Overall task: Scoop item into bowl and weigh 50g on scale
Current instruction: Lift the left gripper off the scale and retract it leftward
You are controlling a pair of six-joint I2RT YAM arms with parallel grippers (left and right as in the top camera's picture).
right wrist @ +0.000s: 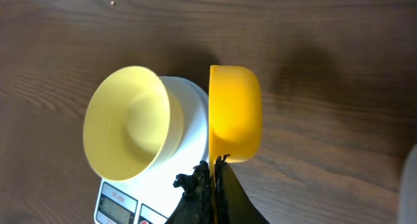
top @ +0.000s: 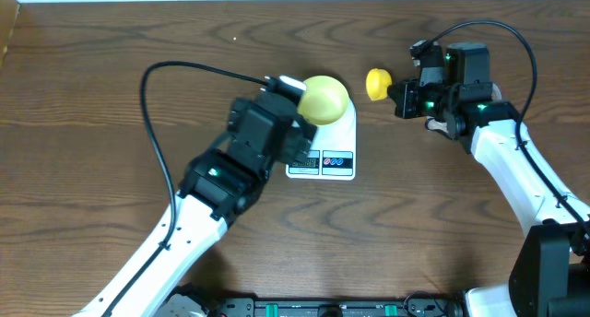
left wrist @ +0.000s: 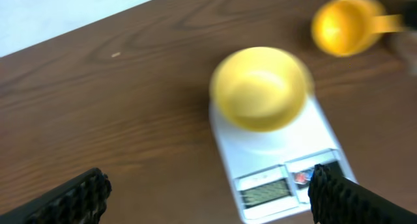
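The pale-yellow bowl (top: 324, 99) stands on the white scale (top: 342, 138), and looks empty in the left wrist view (left wrist: 260, 87) and the right wrist view (right wrist: 127, 123). The scale's display and buttons show in the left wrist view (left wrist: 280, 168). My left gripper (top: 293, 133) is open and empty, hovering at the scale's left front; its fingers (left wrist: 208, 198) straddle bare table and the scale's buttons. My right gripper (top: 404, 96) is shut on the handle of a bright-yellow scoop (top: 378, 84), held right of the bowl. The scoop (right wrist: 236, 113) is tipped on its side, and looks empty (left wrist: 342, 25). No beans are in view.
The dark wooden table (top: 111, 87) stretches wide to the left and in front of the scale. The left arm's black cable (top: 184, 68) loops over the table behind it. The table's far edge meets a white surface (left wrist: 58, 9).
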